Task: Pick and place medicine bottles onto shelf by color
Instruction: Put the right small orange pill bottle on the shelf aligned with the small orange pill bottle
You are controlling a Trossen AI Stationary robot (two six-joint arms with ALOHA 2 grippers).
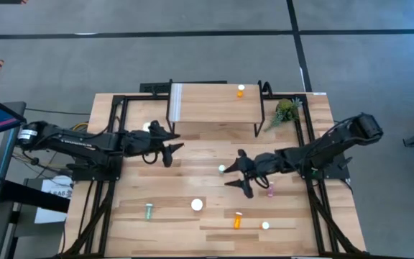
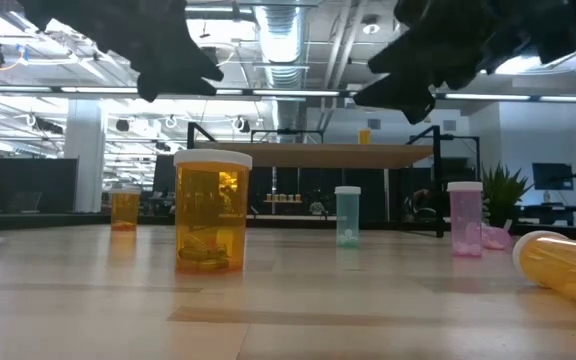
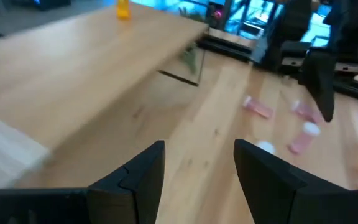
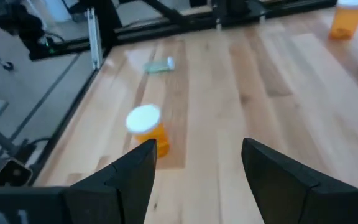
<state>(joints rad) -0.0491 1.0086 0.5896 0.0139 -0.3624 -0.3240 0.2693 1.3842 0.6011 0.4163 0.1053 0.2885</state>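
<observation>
here we see the left gripper (image 1: 171,150) above the table (image 1: 192,188), just in front of the shelf (image 1: 210,104), its jaws apart and holding nothing. the right gripper (image 1: 237,176) hangs over the middle of the table, jaws also spread and empty, near a small bottle with a white cap (image 1: 222,168) and a pink bottle (image 1: 270,191) that lies just beside the arm.

on the shelf we count one small orange bottle (image 1: 241,91), standing near its far right corner, not far from the green plant (image 1: 287,110) beside the shelf. the rest of the bottles are on the table: a large orange bottle (image 1: 197,204) standing upright, a pale green one (image 1: 149,211) lying to its left, an orange one (image 1: 237,219) lying on its side, and another white-capped one (image 1: 265,225) by it.

from table height, the large orange bottle (image 2: 212,211) stands nearest, with a pale green bottle (image 2: 348,216) and a pink bottle (image 2: 465,218) upright farther back. in the right wrist view the large orange bottle (image 4: 146,127) stands ahead of the open fingers (image 4: 135,177).
</observation>
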